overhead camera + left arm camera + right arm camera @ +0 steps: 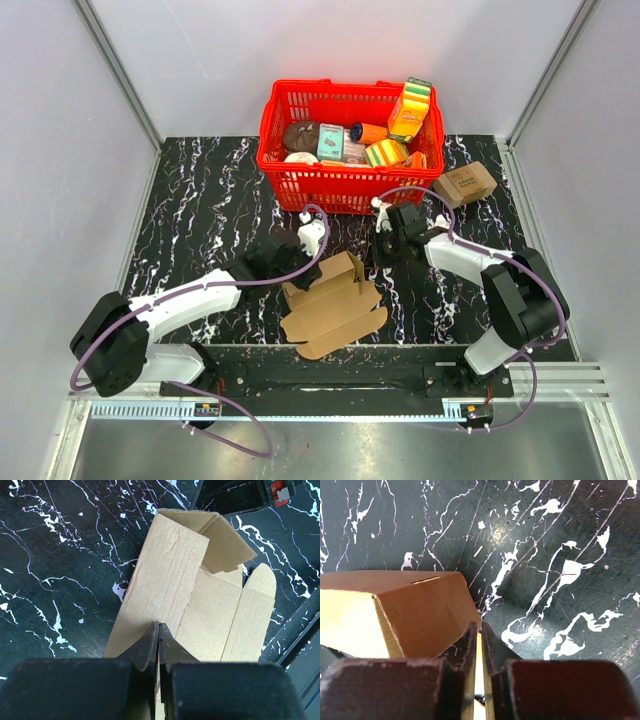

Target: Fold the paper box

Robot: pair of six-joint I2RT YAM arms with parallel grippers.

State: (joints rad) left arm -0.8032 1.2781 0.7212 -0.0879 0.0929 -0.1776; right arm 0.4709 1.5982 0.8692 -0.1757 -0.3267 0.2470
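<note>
Likely trouble: a thin cardboard edge slipping or tearing between two pinches.
The paper box (335,310) lies half-folded on the counter (200,200), just in front of the red basket (300,180) on the side toward the arm bases. The left end effector (158,630) is clamped tight on the edge of a raised panel. The right end effector (479,627) is narrow, with a sliver of flap showing between its fingers. Both grips take only an edge, so uneven pulling or twisting could let the card slide out, crease off its score line or tear. A freed panel could flop flat, and dragging might shove the box toward the basket.
</note>
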